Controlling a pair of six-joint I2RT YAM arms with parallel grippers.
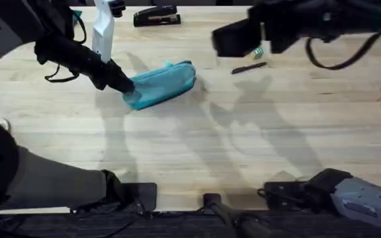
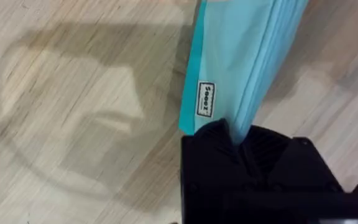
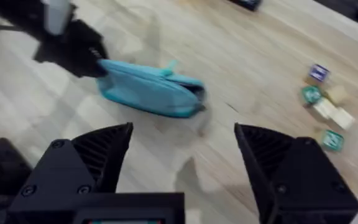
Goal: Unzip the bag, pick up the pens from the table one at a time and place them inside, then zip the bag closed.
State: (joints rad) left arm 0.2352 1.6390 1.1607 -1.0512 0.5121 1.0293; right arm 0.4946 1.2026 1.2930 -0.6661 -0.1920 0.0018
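We see the table (image 1: 197, 145), a wide top of light wooden planks with clear grain, and we take the bag (image 1: 164, 82) as our landmark. The bag lies on its side on the table, toward the far half. At its near left end the left gripper (image 1: 126, 86) has its fingers closed on the fabric; the left wrist view shows the teal cloth pinched between them, next to a small white label (image 2: 206, 99). The right gripper (image 3: 182, 162) hangs above the table to the right of the bag, with its fingers wide apart and nothing between them.

We judge that the task is at its beginning: the bag is held steady, but we cannot tell if the zip is already open, and the teal pull tab (image 3: 168, 67) stands up from the top edge. One pen (image 1: 249, 67) lies on the table, to the right of the bag and apart from it, so placing and zipping are not yet done.

Behind the bag, near the far edge, there is a black stapler (image 1: 156, 16). Some small coloured pieces (image 3: 323, 107) lie far to the right of the bag
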